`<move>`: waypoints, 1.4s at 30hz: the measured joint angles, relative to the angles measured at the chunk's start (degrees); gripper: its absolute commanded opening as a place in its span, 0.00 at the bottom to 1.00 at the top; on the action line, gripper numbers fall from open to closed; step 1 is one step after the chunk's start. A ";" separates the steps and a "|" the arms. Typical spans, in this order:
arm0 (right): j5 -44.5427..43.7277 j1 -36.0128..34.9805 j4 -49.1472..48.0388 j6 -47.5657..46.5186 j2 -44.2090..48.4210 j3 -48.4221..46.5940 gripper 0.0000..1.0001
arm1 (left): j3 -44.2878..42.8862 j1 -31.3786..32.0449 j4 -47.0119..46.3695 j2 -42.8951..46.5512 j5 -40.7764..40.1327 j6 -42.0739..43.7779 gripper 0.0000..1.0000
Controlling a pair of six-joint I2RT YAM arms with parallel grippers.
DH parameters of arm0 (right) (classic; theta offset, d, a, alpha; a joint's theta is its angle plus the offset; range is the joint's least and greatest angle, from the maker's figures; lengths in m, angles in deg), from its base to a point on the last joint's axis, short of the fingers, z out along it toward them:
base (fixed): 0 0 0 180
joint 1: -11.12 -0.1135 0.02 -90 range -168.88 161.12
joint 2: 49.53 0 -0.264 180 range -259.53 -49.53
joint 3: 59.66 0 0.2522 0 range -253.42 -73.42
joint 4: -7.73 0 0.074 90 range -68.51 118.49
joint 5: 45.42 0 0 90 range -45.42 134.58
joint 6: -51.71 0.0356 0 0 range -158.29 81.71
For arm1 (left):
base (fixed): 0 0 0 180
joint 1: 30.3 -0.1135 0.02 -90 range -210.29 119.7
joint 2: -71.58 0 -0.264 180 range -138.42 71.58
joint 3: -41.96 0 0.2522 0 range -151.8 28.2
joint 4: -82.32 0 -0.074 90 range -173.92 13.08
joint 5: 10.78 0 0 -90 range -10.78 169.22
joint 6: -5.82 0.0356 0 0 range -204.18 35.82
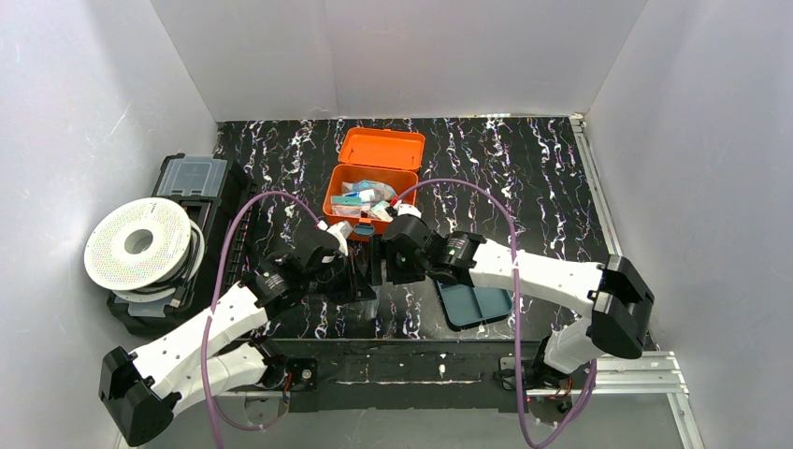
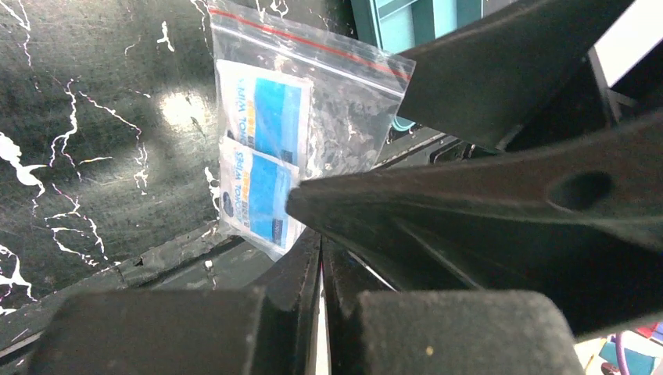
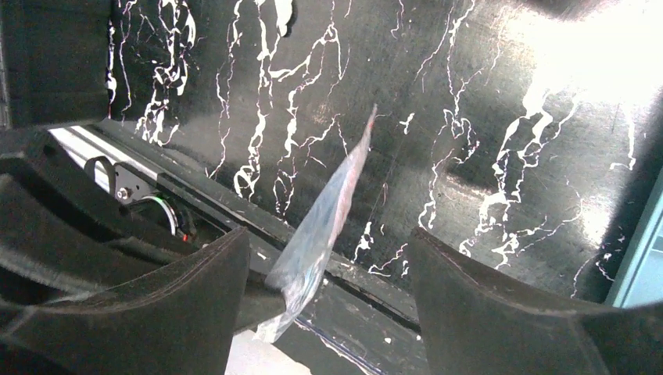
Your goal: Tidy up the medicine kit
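Observation:
The orange medicine kit (image 1: 338, 180) stands open at the back middle, its lid (image 1: 382, 148) laid back, with several small packets inside. My left gripper (image 1: 358, 279) is shut on the lower corner of a clear zip bag of blue-and-white wipes (image 2: 266, 141), held upright well above the table. In the left wrist view its fingers (image 2: 293, 269) are pressed together on the bag. My right gripper (image 3: 328, 244) is open, one finger on each side of the bag (image 3: 322, 223), which shows edge-on and touches neither finger.
A dark teal divided tray (image 1: 477, 304) lies right of the grippers, also in the left wrist view (image 2: 406, 19). A black case with a clear lid (image 1: 192, 178) and a white filament spool (image 1: 140, 243) sit at the left. White walls enclose the table.

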State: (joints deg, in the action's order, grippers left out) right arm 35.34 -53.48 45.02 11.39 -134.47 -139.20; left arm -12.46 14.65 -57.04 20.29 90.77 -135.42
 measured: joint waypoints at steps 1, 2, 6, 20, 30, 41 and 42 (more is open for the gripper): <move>-0.05 -0.02 0.05 0.04 -0.51 -0.19 0.77 | 0.00 0.09 -0.04 0.00 0.12 0.07 0.00; -0.06 -0.02 0.13 0.07 -0.85 -0.28 0.75 | 0.00 0.16 -0.05 0.00 0.23 0.13 0.00; -0.09 -0.04 0.22 0.28 -1.83 -0.52 0.65 | 0.00 0.28 -0.23 -0.25 0.93 0.61 0.00; 1.90 -0.16 -0.31 1.22 -4.07 -0.57 0.01 | 0.00 0.68 -2.24 -2.13 2.94 2.42 0.08; 1.01 -0.26 -1.11 0.51 -2.43 0.76 0.01 | 0.00 0.68 -3.63 -2.51 6.55 4.98 0.53; 2.77 7.18 -1.44 -8.49 14.40 12.22 0.01 | -0.95 0.68 -2.65 2.91 7.41 6.97 0.64; 3.28 8.76 -1.01 -9.76 16.03 13.00 0.01 | -1.23 0.68 -2.36 3.39 7.30 7.09 0.64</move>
State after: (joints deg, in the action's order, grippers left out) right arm 38.62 -44.72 44.02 1.63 -118.44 -126.20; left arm -13.69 15.33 -59.40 23.68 98.07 -128.32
